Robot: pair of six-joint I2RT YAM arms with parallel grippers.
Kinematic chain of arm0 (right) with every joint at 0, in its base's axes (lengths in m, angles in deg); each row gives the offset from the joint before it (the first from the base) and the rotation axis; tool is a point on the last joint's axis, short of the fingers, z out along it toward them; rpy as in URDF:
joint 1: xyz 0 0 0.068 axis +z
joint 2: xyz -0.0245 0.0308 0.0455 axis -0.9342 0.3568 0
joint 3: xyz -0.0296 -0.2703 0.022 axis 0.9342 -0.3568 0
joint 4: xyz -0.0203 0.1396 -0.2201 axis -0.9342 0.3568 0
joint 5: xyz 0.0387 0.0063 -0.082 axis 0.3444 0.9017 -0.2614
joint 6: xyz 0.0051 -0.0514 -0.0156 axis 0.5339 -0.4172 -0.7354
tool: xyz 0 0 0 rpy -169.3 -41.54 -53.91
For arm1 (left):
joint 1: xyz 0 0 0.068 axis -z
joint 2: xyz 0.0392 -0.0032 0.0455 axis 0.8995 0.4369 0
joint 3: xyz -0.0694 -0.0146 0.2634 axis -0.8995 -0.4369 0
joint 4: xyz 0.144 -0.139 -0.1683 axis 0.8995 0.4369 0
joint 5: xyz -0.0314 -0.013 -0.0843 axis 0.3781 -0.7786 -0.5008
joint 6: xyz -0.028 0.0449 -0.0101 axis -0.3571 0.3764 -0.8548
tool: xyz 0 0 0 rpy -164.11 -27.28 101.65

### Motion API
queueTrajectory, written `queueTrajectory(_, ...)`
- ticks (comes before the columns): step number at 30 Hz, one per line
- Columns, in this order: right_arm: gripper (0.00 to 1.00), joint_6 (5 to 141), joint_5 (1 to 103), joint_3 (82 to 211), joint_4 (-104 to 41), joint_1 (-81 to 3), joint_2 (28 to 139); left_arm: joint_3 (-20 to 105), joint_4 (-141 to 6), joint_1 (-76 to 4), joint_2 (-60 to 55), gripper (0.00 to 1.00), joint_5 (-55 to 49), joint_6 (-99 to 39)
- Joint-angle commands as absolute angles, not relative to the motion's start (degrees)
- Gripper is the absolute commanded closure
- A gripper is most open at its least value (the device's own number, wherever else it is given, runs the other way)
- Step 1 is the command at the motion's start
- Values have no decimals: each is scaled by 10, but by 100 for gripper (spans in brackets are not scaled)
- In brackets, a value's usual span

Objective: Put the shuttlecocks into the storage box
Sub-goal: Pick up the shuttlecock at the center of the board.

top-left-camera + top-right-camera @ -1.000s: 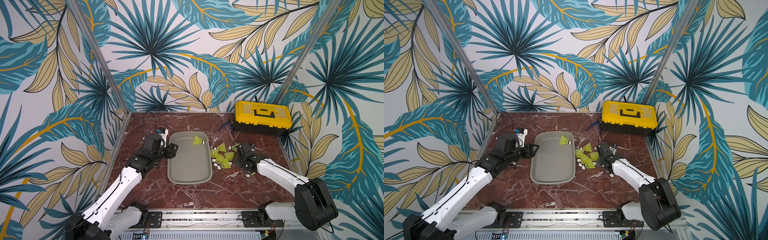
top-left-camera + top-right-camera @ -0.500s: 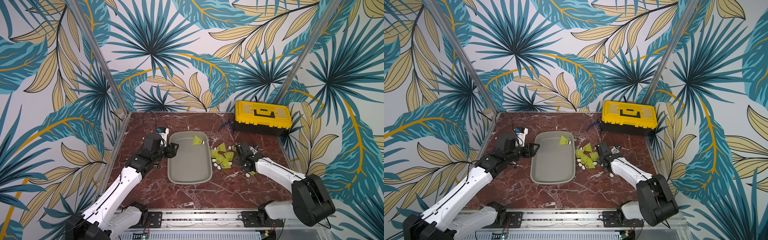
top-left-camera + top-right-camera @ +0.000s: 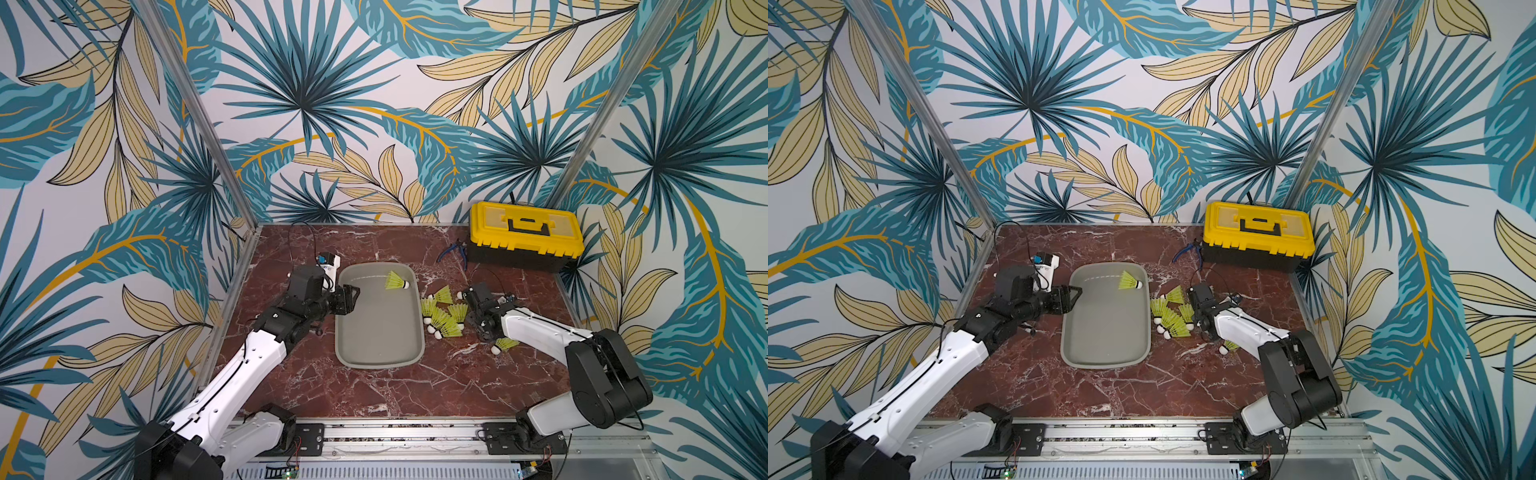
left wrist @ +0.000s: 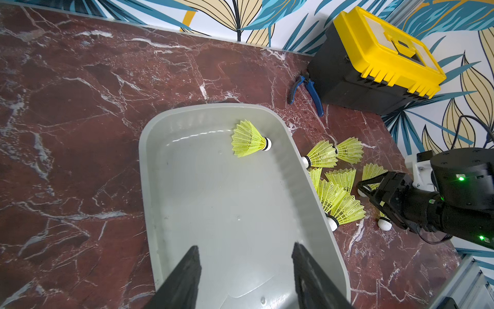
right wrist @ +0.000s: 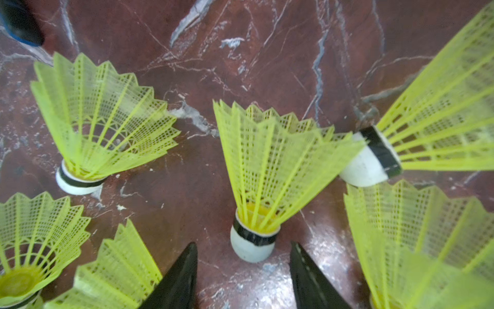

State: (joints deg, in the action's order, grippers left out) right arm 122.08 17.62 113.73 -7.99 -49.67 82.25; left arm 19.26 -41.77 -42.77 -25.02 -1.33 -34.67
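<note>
Right pincer [image 5: 243, 244] is hanging open, the white tip of 1 shuttlecock [image 5: 267, 171] sitting between its jaws; neighbours [image 5: 101, 115] are crowding both sides, so closing is risking a snagged skirt; 1 is lying in the box [image 3: 380, 365]; left pincer [image 4: 246, 246] is hovering open above.

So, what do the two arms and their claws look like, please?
The left arm and right arm have white shells with black joints. A thin black cable runs along each white shell. The left claw and right claw have black, tapering fingers. Green lights glow on the right wrist.
</note>
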Motion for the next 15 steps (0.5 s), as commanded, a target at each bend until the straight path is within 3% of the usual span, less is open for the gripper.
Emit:
queueTrajectory(1, 47, 1245, 166, 1150, -60, -501, 839, 192, -436, -431, -246, 42, -19, -335)
queueTrajectory(15, 56, 1270, 150, 1169, -30, -504, 858, 193, -435, -435, -242, 42, -22, -324)
